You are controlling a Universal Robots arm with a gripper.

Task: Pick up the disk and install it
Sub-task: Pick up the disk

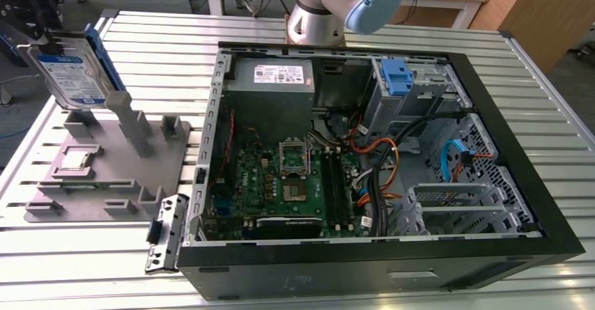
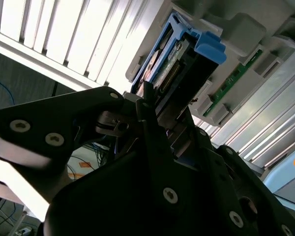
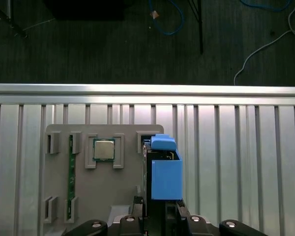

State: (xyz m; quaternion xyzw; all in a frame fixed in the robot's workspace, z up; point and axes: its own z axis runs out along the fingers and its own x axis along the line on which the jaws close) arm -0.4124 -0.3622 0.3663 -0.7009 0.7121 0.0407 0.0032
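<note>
The work stands at the pick-up step. In the exterior view the disk (image 1: 67, 73) hangs on edge from the claw above the far end of a grey fixture plate (image 1: 111, 177), leaning a little, its label facing the camera and its blue carrier frame running along the far edge. It is at the exterior view's left, well apart from the open computer case (image 1: 372, 261). Its lower edge appears to meet one of the plate's upright posts, but I judge it already out of its slot, held up above the plate. In the second wrist view the claw (image 2: 155, 105) has its dark jaws on either side of the disk (image 2: 162, 69) and looks to be pinching its near end. The first wrist view shows the same grip from above, with the claw (image 3: 155, 214) at one end of the disk (image 3: 165, 177). On the plate below it lie a square processor chip (image 3: 103, 149) and a green memory stick (image 3: 71, 167), both untouched. Nothing of the install is done. The blue-latched drive bay (image 1: 397, 79) lies across the slatted counter (image 1: 93, 254), in the case's far corner toward the exterior view's right. As I judge it, the next move calls for a carry to the case, clear of the posts — no twisting against them — and a firm hold, since the grip looks to take just one end.
</note>
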